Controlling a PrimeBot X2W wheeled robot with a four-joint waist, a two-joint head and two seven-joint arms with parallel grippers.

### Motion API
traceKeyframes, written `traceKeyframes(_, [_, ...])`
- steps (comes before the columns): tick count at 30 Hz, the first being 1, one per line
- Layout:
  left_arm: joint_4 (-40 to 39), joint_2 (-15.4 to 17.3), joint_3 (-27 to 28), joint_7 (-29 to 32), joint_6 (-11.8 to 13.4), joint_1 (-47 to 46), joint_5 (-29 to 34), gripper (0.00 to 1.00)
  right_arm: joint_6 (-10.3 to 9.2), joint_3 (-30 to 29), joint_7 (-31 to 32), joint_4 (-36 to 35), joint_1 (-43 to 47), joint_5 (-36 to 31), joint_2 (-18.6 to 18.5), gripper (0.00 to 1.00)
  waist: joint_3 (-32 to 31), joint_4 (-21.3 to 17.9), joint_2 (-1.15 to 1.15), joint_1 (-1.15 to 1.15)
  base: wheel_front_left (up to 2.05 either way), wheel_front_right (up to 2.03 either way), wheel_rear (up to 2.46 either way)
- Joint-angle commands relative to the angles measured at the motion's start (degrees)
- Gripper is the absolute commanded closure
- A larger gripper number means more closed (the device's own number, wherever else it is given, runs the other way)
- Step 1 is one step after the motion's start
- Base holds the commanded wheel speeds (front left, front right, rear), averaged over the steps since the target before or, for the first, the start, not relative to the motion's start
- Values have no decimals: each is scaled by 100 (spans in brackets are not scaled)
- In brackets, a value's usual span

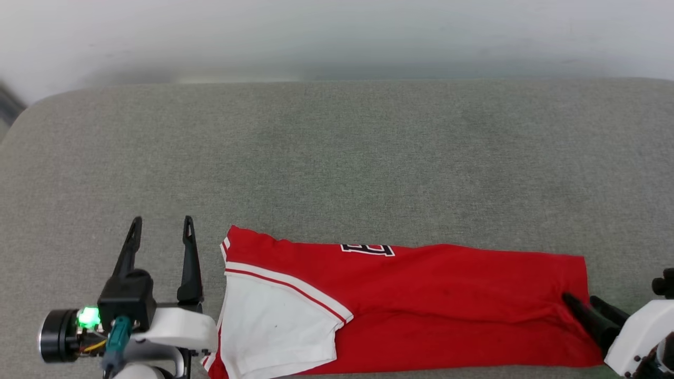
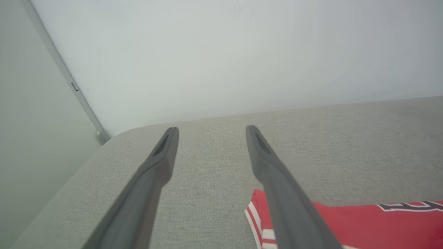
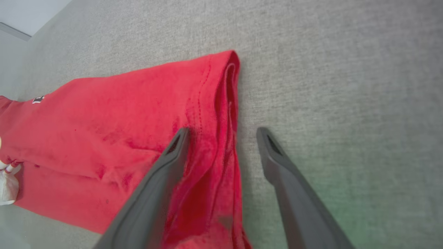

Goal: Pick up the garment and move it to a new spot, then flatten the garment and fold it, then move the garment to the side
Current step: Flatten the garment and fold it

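At the 6 o'clock edge of the head view, the red jersey (image 1: pixel 447 295) lies folded into a long band running 9 to 3 o'clock on the grey fabric worktop (image 1: pixel 337 158). Its white sleeve (image 1: pixel 268 326) sits toward 7 o'clock and a scrap of black lettering (image 1: pixel 367 249) shows on its far edge. My left jaws stand wide at 8 o'clock, just beside the sleeve end, with the fingers (image 1: pixel 189 263) pointing to 12 and nothing between them. My right fingers (image 1: pixel 584 316) reach over the hem end from 4 o'clock.

In the left wrist view, my fingers (image 2: pixel 152 180) are spread over bare worktop (image 2: pixel 207 155), with the jersey (image 2: pixel 363 224) at 4 o'clock.

In the right wrist view, my jaws gape wide and grip nothing. One finger (image 3: pixel 155 193) is over the red cloth (image 3: pixel 121 121), the other is over bare worktop (image 3: pixel 346 103), and the hem (image 3: pixel 228 103) runs between them.
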Motion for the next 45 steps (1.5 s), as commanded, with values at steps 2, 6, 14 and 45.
traceKeyframes(2, [-2,-186,211,-26,-20,225,267,0,-2,94,196,-15,137,81,173,0,44,43,0,0,0,0,0])
traceKeyframes(6, [49,-610,646,-26,-138,560,699,0,-2,490,807,-124,359,244,454,0,61,104,0,0,0,0,0])
traceKeyframes(14, [166,-1408,1377,-26,-541,1142,1496,0,-2,722,1010,-10,364,73,585,85,17,156,0,0,0,0,0])
traceKeyframes(45, [78,-2449,2283,-26,-1674,2167,2776,0,-2,-208,1748,-1139,417,6,-795,100,-729,110,0,0,0,0,0])
